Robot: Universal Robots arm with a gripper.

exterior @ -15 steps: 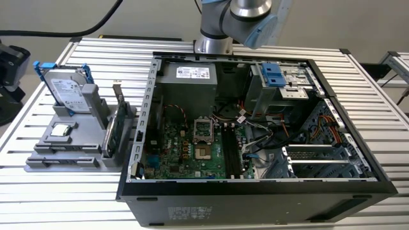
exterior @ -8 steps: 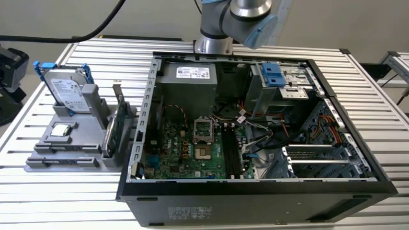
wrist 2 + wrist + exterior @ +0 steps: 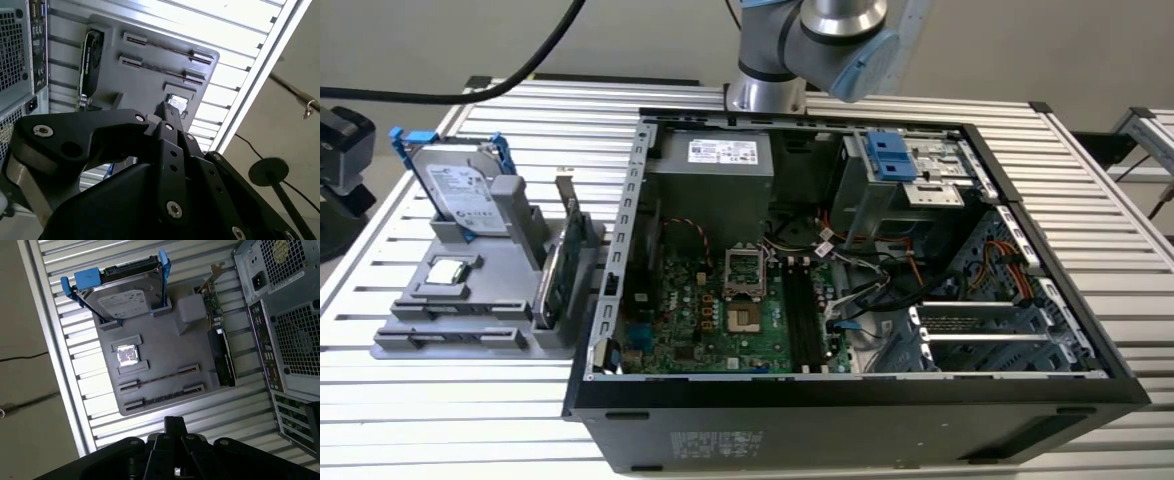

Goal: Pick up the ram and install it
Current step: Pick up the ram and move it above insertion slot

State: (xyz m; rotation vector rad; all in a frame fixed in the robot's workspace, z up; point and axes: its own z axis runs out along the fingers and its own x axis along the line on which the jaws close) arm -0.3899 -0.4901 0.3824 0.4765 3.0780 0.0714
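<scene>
The ram I could not pick out for sure. In the first wrist view a thin dark strip ran between two paired holders on the gray tray, with a second like it just beside. Both were too thin to tell whether either was a stick on edge or only a groove.

The hand hung over the slatted counter just off that holder end of the tray. Its fingers were drawn together into one narrow tip with nothing showing between them. In the second wrist view the hand looked the same, its black links meeting at the tip.

On the tray a silver drive in a blue bracket stood at the far end. A small square chip lay flat between the drive and the holders. A card stood on edge along the side nearest the case.

The tray sat at the exterior view's left, just beside the open case. Inside the case the green board lay flat, with long black slots toward the exterior view's right of its socket. The arm rose at the far side of the case.
</scene>
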